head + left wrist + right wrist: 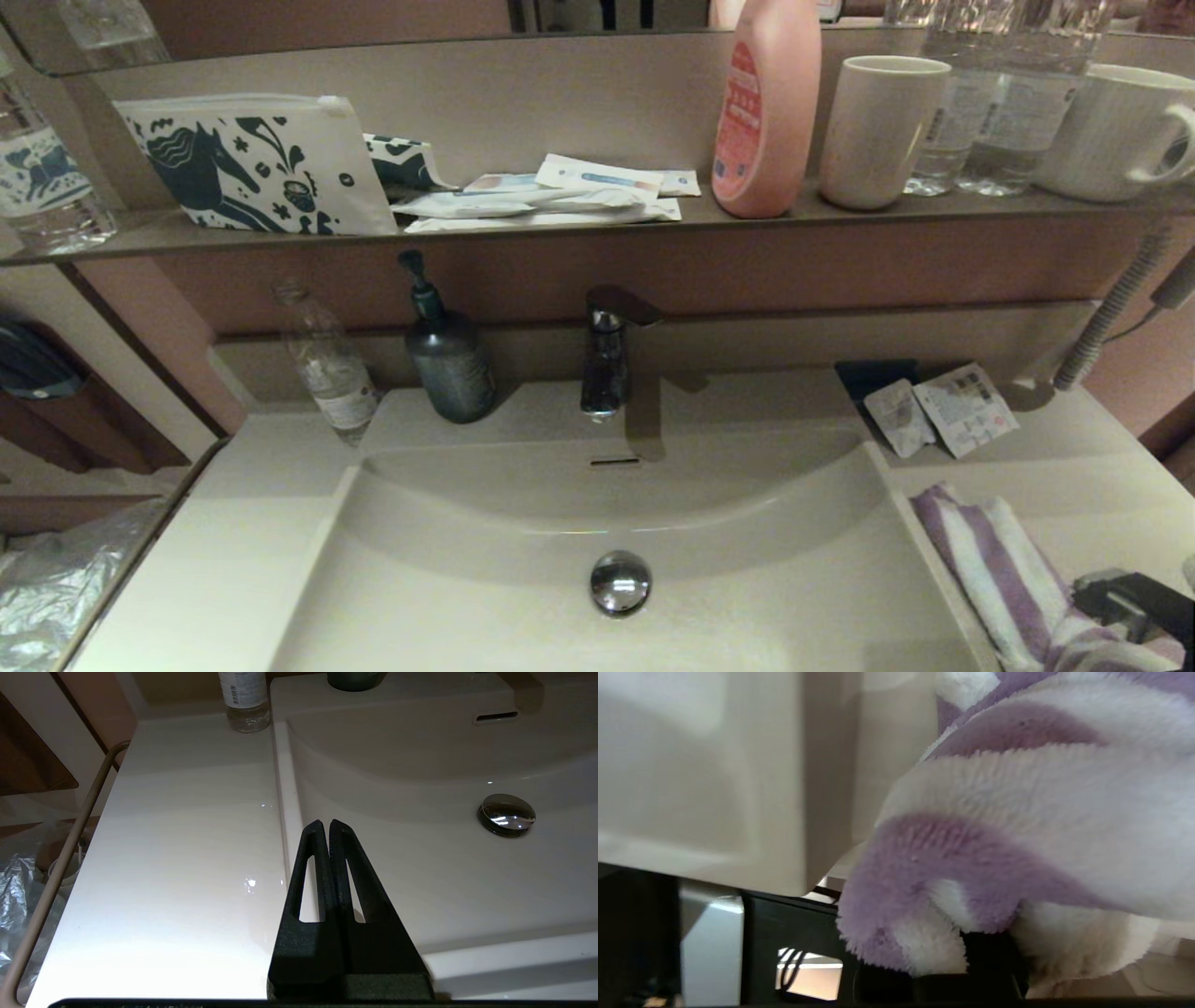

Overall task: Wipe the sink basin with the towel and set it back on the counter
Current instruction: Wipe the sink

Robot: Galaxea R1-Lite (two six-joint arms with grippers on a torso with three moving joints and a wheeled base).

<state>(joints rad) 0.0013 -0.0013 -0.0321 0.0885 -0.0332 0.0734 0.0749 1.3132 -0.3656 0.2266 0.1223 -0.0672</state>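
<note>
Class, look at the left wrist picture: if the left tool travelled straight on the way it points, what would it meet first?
Probably the sink basin: the shut left tool points over its rim toward the curved back wall. Depth is unclear, so the exact contact spot can't be told.

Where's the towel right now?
Head view: the towel lies on the counter on the robot's right, just beside the sink basin rim, with the right end effector at its near end.
</note>
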